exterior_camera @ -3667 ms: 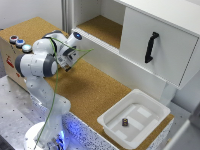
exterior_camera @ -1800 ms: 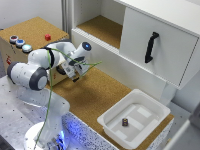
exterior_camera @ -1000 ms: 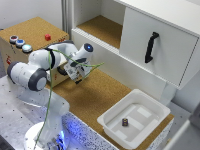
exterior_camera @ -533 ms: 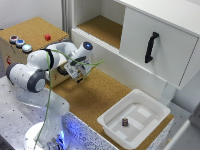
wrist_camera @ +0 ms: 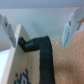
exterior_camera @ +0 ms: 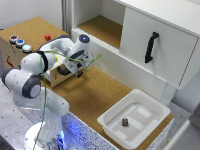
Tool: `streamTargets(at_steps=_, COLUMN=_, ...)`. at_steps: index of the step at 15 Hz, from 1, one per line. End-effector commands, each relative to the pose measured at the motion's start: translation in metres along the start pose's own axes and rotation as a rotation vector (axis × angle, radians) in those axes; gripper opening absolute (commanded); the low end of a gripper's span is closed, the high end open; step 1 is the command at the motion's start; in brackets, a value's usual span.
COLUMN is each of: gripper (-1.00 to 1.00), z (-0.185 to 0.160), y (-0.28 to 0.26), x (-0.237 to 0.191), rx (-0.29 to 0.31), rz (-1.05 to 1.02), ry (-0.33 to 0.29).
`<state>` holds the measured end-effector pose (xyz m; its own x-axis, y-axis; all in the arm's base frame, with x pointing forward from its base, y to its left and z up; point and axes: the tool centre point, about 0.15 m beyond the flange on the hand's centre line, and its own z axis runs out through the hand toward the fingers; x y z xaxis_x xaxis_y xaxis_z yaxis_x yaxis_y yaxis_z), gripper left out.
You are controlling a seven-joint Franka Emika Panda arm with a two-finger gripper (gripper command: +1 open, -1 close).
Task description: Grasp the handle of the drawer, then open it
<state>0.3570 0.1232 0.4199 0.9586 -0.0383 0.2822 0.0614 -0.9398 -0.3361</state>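
Note:
A wooden box (exterior_camera: 30, 35) stands at the exterior view's left, with a drawer front (exterior_camera: 56, 75) facing the cork table. In the wrist view the drawer's black handle (wrist_camera: 43, 49) sticks out from the wooden front (wrist_camera: 22, 60). My gripper (exterior_camera: 76, 66) is right at that front. In the wrist view it (wrist_camera: 40, 27) is open, with one fingertip (wrist_camera: 5, 26) on each side of the handle and not touching it. In the exterior view the handle is mostly hidden behind my hand.
A white cabinet (exterior_camera: 165, 30) with a black vertical handle (exterior_camera: 151, 47) stands at the back right. A white tray (exterior_camera: 112, 122) holding a small dark object (exterior_camera: 125, 121) sits at the front right. Coloured buttons (exterior_camera: 20, 44) are on top of the box.
Since the earliest frame the arm has moved the gripper to the box's drawer front. Over the last second it has moved across and up.

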Motion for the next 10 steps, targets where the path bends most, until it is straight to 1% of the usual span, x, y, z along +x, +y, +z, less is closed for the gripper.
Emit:
streamTargets(at_steps=1, gripper=1.00, z=-0.036, y=-0.054, x=0.042, rx=-0.167, rz=-0.092, ry=-0.111)
streamTargets(at_steps=2, gripper=1.00, z=-0.035, y=-0.067, x=0.047, rx=-0.185, rz=-0.122, ry=-0.125)
streamTargets(at_steps=4, gripper=1.00, z=-0.027, y=-0.097, x=0.056, rx=-0.205, rz=-0.172, ry=-0.182)
streamTargets(at_steps=5, gripper=1.00, z=-0.019, y=-0.111, x=0.059, rx=-0.228, rz=-0.183, ry=-0.220)
streamTargets(at_steps=6, gripper=1.00, z=-0.010, y=-0.122, x=0.060, rx=-0.238, rz=-0.196, ry=-0.259)
streamTargets(at_steps=7, gripper=1.00, z=-0.002, y=-0.133, x=0.058, rx=-0.257, rz=-0.218, ry=-0.281)
streamTargets(at_steps=8, gripper=1.00, z=0.008, y=-0.149, x=0.056, rx=-0.269, rz=-0.249, ry=-0.313)
streamTargets(at_steps=10, gripper=1.00, z=0.021, y=-0.178, x=0.049, rx=-0.286, rz=-0.326, ry=-0.355)
